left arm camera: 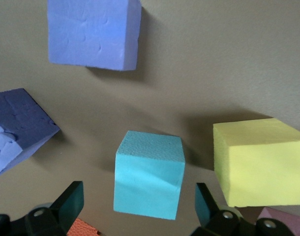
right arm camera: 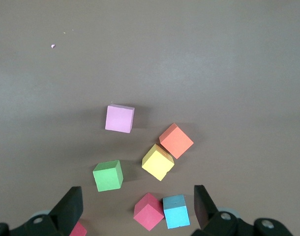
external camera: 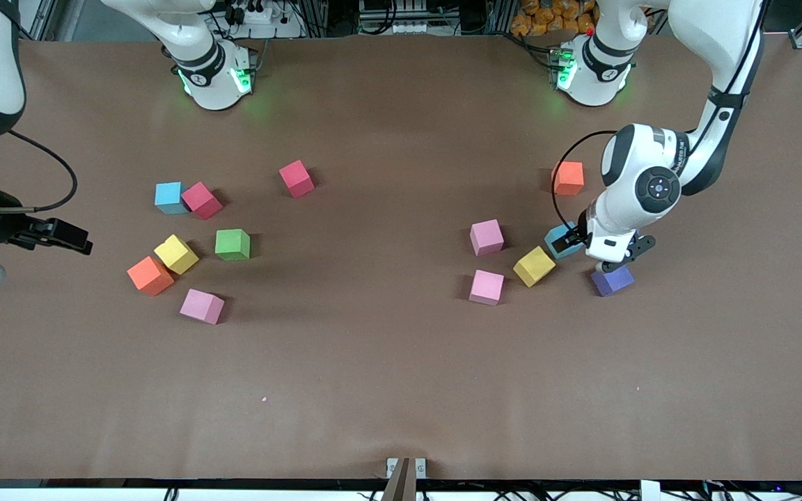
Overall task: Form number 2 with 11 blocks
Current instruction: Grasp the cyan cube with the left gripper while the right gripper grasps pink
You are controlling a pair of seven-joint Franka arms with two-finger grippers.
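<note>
Foam blocks (external camera: 232,244) scattered in two clusters, no digit formed; left gripper (external camera: 608,261) spread low over light blue block (left arm camera: 149,181), likely lining up a grasp; right gripper (external camera: 60,235) spread, waiting.

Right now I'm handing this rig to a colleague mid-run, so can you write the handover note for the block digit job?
Left gripper: open, low over the light blue block and purple blocks, holding nothing.
Right gripper: open, empty, waiting above the table at the right arm's end.
Blocks: all loose in two scattered groups. Right arm's end: light blue, two crimson, green, yellow, orange, pink. Left arm's end: orange, two pink, yellow, light blue, two purple.
Done: nothing placed; no part of the number 2 exists yet.
Left: pick and lay eleven blocks into the digit.
</note>
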